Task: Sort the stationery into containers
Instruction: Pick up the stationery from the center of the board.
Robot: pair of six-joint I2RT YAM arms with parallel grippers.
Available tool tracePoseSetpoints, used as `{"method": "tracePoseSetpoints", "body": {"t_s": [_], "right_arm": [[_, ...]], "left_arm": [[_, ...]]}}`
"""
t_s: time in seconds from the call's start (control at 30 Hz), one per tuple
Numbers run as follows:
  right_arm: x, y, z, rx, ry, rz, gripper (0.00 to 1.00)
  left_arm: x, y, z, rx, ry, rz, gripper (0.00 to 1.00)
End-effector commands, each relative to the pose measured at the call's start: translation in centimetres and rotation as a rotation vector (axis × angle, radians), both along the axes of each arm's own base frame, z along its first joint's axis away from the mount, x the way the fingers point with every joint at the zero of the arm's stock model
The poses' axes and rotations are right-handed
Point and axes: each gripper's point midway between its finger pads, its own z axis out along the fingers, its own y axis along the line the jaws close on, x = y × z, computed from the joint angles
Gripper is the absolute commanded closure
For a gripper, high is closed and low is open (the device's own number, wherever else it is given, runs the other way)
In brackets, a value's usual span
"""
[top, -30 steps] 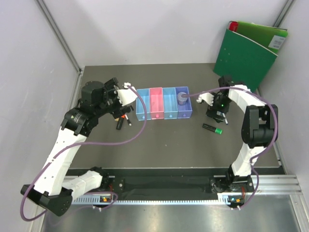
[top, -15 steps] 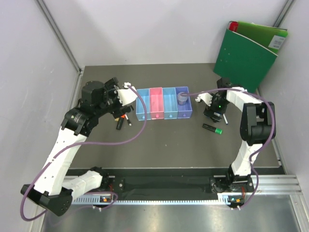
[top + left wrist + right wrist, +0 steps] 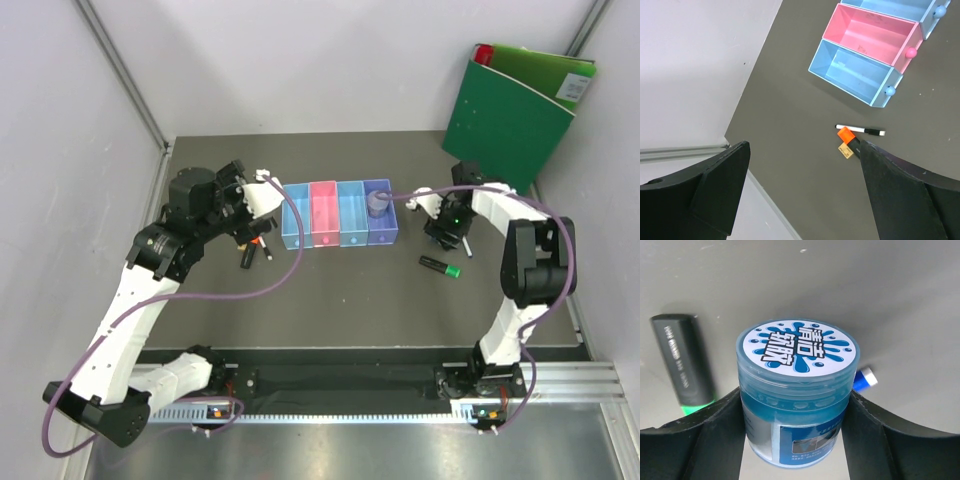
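Observation:
My right gripper (image 3: 796, 407) is shut on a round blue jar (image 3: 797, 352) with a blue-and-white lid label; both fingers press its sides. A black marker with a green cap (image 3: 681, 362) lies to its left, and a blue-and-white pen tip (image 3: 866, 377) shows at its right. From above, this gripper (image 3: 447, 222) is right of the purple bin (image 3: 381, 232), with the green-capped marker (image 3: 440, 265) in front. My left gripper (image 3: 804, 150) is open and empty above an orange-capped marker (image 3: 846, 135) and a thin white pen (image 3: 860, 131). The light blue bin (image 3: 852, 75) and pink bin (image 3: 872, 35) are empty.
The four joined bins (image 3: 340, 238) stand mid-table; a round grey thing (image 3: 378, 203) sits in the purple one. A big green binder (image 3: 515, 105) leans at the back right. A small tan piece (image 3: 846, 151) lies by the orange cap. Grey walls close the sides.
My right gripper has shifted slightly around the same spot by the purple bin, and has now shut on the jar. The left arm has not moved.

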Motion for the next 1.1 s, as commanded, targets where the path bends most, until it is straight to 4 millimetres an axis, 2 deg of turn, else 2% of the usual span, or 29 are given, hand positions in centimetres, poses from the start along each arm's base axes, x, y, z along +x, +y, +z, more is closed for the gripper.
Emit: {"method": "tracePoseSetpoints", "body": {"t_s": [0.0,0.07,0.1,0.17,0.2,0.27,0.3,0.33,0.4,0.43,0.5,0.53,0.6,0.63,0.7,0.83,0.93,1.07], "right_arm": [[1.2,1.2,7.5,0.062,-0.211,-0.02,0.75],[1.4,1.6,9.7,0.094,-0.272,-0.034,0.81],[1.1,1.7,12.0,0.117,-0.331,-0.057,0.82],[0.6,2.3,14.3,0.156,-0.387,-0.059,0.86],[-0.2,2.7,16.4,0.172,-0.44,-0.057,0.87],[-1.3,3.8,18.3,0.193,-0.488,-0.026,0.91],[-2.5,4.1,19.8,0.206,-0.536,-0.019,0.92],[-3.2,5.2,20.6,0.219,-0.56,0.009,0.96],[-4.8,5.9,22.9,0.239,-0.647,0.018,0.98],[-5.6,7.1,23.6,0.255,-0.672,0.051,0.98],[-7.1,7.6,25.1,0.256,-0.743,0.065,0.98],[-7.9,8.8,25.6,0.272,-0.763,0.096,0.97],[-8.7,8.8,26.7,0.267,-0.815,0.095,0.97],[-9.2,9.5,27.1,0.274,-0.831,0.114,0.96],[-9.2,9.1,27.8,0.246,-0.87,0.087,0.96],[-8.9,9.9,29.8,0.244,-0.948,0.08,0.96],[-8.8,11.1,31.0,0.252,-0.978,0.094,0.96],[-8.3,12.2,32.1,0.264,-1.001,0.071,0.96]], "left_arm": [[-0.2,-1.1,2.1,-0.114,-0.015,-0.003,0.05],[-0.4,-1.8,1.8,-0.145,0.028,-0.014,0.05],[-0.5,-2.4,2.1,-0.195,0.055,-0.012,0.05],[-0.9,-3.3,2.2,-0.24,0.096,-0.03,0.05],[-1.0,-4.2,2.7,-0.288,0.127,-0.044,0.05],[-1.3,-5.4,3.0,-0.336,0.166,-0.073,0.05],[-1.4,-6.5,3.4,-0.382,0.205,-0.1,0.05],[-1.6,-7.2,3.8,-0.403,0.221,-0.121,0.05],[-1.4,-8.8,4.5,-0.455,0.278,-0.152,0.05],[-1.9,-10.0,4.8,-0.477,0.309,-0.196,0.05],[-1.5,-11.6,5.9,-0.519,0.349,-0.226,0.05],[-1.9,-12.6,6.3,-0.532,0.37,-0.262,0.05],[-1.7,-14.2,7.5,-0.551,0.382,-0.292,0.05],[-2.1,-15.2,7.8,-0.553,0.387,-0.318,0.05],[-2.0,-16.5,8.7,-0.576,0.393,-0.334,0.05],[-3.2,-19.7,9.1,-0.608,0.447,-0.401,0.04],[-3.9,-21.6,8.4,-0.628,0.518,-0.433,0.05],[-3.8,-23.7,8.0,-0.675,0.569,-0.464,0.05]]}}
